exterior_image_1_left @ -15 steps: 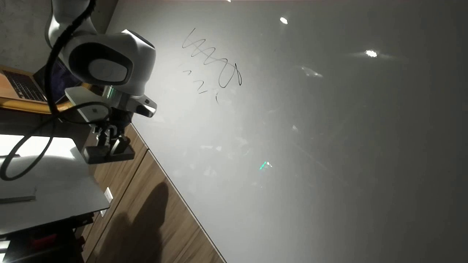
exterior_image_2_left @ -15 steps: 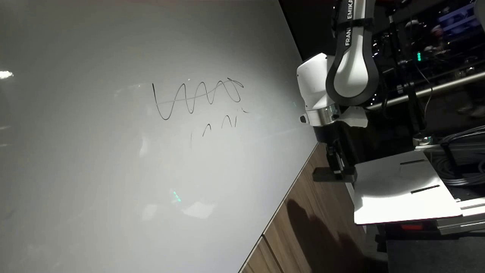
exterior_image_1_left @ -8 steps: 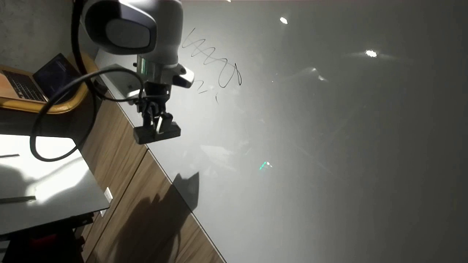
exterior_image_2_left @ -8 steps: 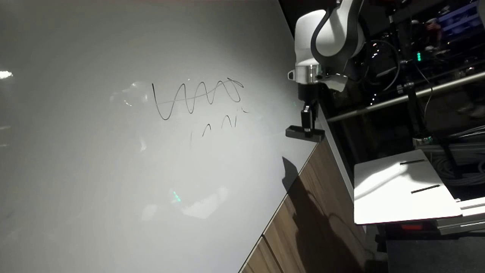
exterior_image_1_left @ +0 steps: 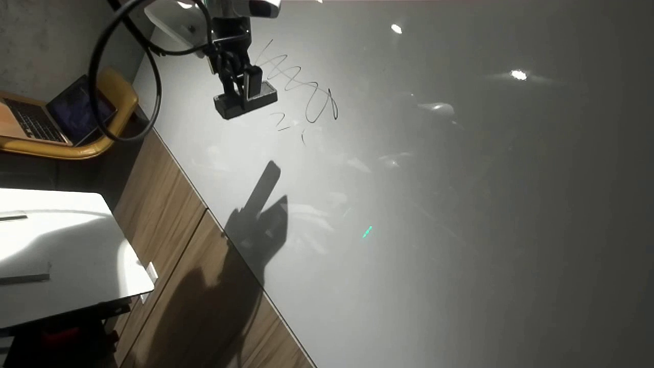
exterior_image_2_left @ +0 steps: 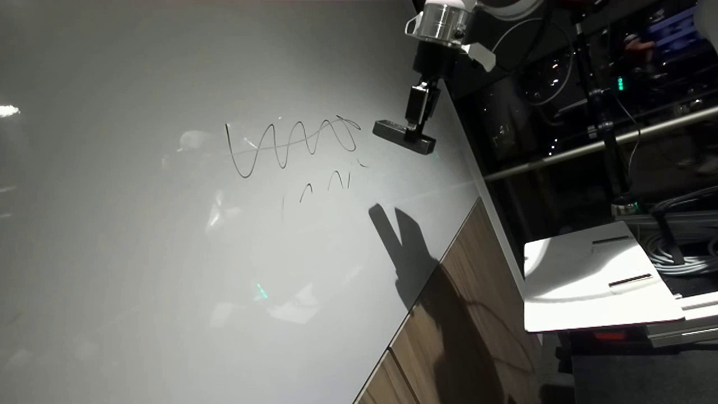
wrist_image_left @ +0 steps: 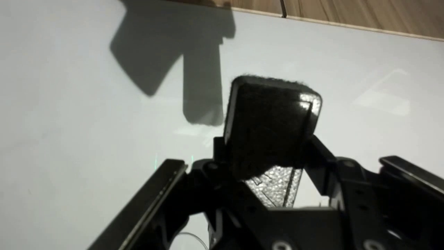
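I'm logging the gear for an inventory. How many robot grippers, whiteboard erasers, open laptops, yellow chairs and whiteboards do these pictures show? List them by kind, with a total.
Robot gripper: 1
Whiteboard eraser: 1
Open laptop: 1
Yellow chair: 1
Whiteboard: 1
Total: 5

Open laptop [exterior_image_1_left: 34, 121] sits on a yellow chair [exterior_image_1_left: 76, 152] in an exterior view. Wood panels [exterior_image_1_left: 148, 194] show in all views; small white plate [exterior_image_1_left: 152, 272] on them, partly hidden. Metal rail [exterior_image_2_left: 656, 129] and coiled grey cables [exterior_image_2_left: 687, 265] show in an exterior view.
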Available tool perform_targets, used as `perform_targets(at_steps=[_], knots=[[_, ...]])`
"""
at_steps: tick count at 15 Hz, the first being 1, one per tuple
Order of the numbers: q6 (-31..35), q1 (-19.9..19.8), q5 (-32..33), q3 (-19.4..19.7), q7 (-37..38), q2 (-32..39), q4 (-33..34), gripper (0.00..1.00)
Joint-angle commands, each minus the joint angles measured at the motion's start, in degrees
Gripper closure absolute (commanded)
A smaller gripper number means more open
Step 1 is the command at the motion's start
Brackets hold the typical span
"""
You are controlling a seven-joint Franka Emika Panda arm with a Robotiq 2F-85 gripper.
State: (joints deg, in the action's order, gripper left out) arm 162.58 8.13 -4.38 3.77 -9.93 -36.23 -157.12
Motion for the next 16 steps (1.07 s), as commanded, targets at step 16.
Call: perform_targets(at_steps=[16], knots=[[18.9,-0.8,6.1,-3.4,1.2,13.2,14.3,0.68]])
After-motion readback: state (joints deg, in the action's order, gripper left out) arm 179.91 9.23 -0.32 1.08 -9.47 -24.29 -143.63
